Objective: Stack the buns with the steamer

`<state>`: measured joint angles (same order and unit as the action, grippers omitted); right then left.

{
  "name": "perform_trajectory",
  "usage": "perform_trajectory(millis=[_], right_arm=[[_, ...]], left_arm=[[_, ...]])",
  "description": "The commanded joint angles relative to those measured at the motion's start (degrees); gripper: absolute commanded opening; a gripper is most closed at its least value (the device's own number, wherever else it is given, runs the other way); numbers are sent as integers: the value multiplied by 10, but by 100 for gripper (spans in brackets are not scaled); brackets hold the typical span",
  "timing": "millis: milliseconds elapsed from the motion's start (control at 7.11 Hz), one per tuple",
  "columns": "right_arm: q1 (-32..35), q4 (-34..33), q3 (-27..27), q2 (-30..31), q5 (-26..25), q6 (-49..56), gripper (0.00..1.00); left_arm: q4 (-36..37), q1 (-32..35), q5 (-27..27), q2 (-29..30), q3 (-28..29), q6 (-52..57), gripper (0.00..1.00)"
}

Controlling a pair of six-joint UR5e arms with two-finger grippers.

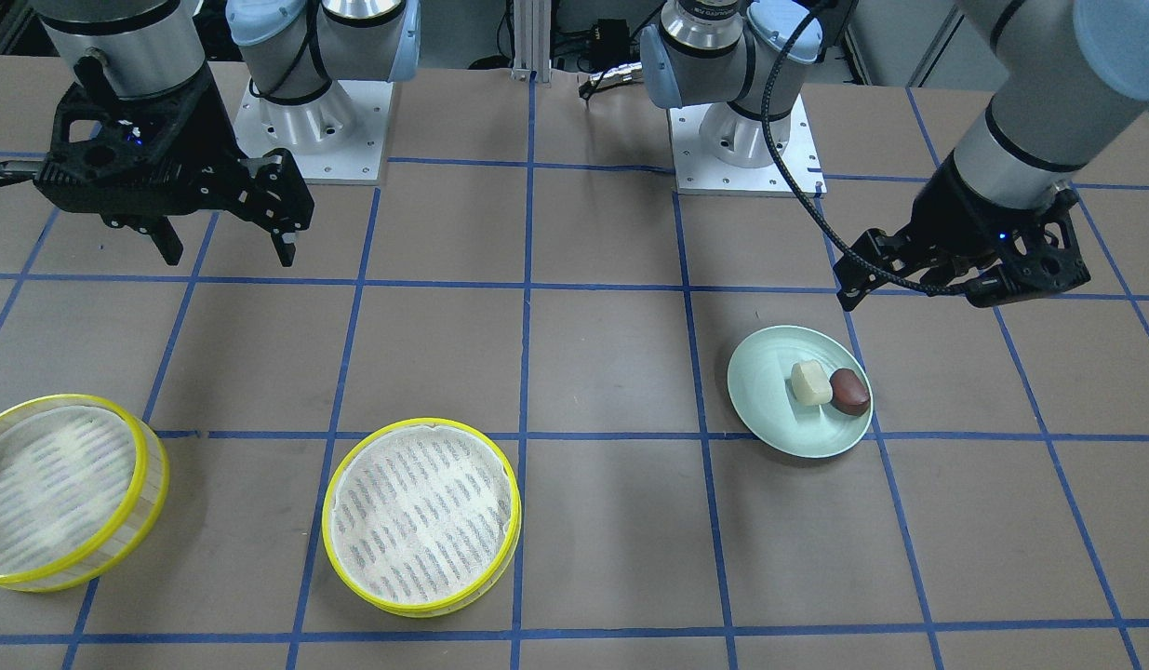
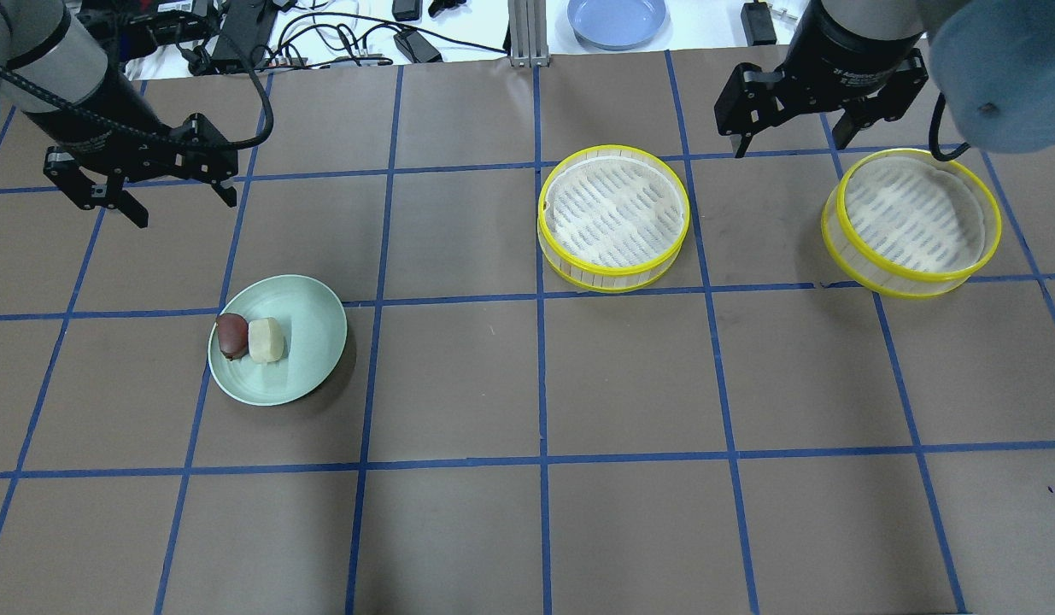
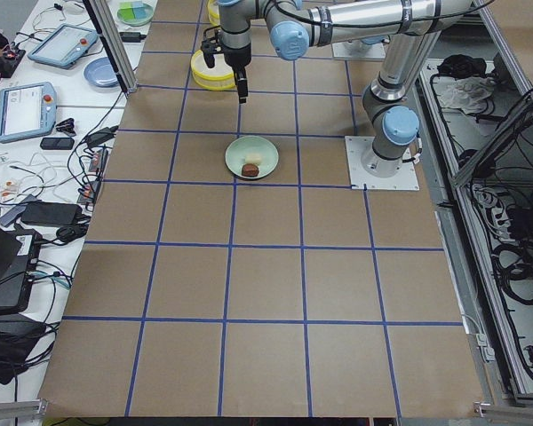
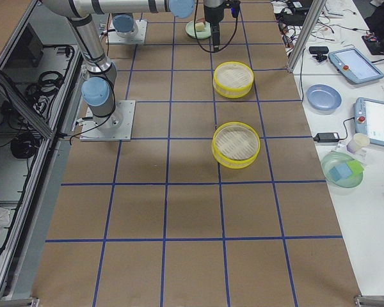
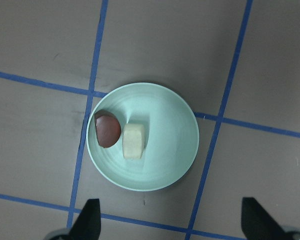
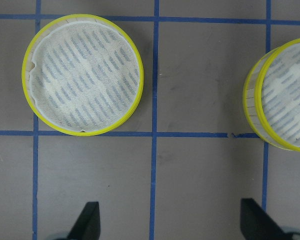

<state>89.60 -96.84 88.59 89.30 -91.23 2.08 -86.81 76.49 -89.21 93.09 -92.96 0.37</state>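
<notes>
Pale green, the plate [image 2: 313, 342] lies on the desk [image 2: 527, 384] on the left arm's side. It carries both buns side by side and touching: the cream bun [image 2: 266, 340] and the reddish-brown bun [image 2: 231, 335]. The left tool [image 2: 185, 210] hangs above the desk just beyond the plate, its fingers spread wide and empty, probably so it can drop over one bun. On the right arm's side the central tray [image 2: 613, 213] and the outer tray [image 2: 911, 218] sit apart with their liners bare, likely each awaiting a bun before stacking. The right tool [image 1: 228, 257] hovers near them, likewise spread and holding nothing.
</notes>
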Motion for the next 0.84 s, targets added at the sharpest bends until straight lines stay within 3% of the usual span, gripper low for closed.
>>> perform_trajectory(millis=[0, 141, 703], right_arm=[[-35, 2, 0, -2, -2, 20, 100], [-50, -1, 0, -4, -3, 20, 100], [-156, -7, -1, -36, 4, 81, 100]], left_arm=[[52, -23, 14, 26, -67, 7, 100], [75, -24, 13, 44, -90, 7, 100], [100, -24, 9, 146, -94, -2, 99]])
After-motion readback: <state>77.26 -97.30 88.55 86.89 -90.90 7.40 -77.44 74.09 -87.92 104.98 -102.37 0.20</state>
